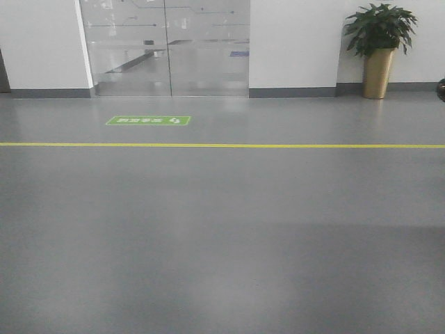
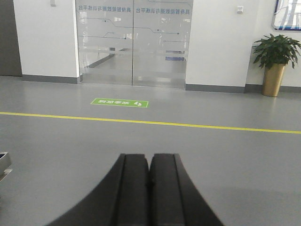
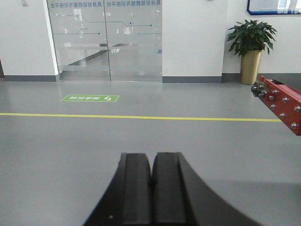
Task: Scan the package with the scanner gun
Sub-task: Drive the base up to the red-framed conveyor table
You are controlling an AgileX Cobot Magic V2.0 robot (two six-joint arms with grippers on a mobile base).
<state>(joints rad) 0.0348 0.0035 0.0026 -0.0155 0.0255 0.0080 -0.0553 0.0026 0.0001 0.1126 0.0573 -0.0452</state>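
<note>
The package and the scanner gun are out of view in all three views. My left gripper (image 2: 149, 157) points out over the bare grey floor, its two black fingers pressed together with nothing between them. My right gripper (image 3: 152, 156) is likewise shut and empty, aimed across the floor toward the glass doors. Neither gripper shows in the front view.
Grey floor (image 1: 222, 229) crossed by a yellow line (image 1: 222, 145), with a green floor sign (image 1: 148, 120) in front of glass doors (image 1: 167, 49). A potted plant (image 1: 379, 49) stands at the far right wall. A red metal part (image 3: 282, 103) juts in at the right; a metal edge (image 2: 3, 165) shows at left.
</note>
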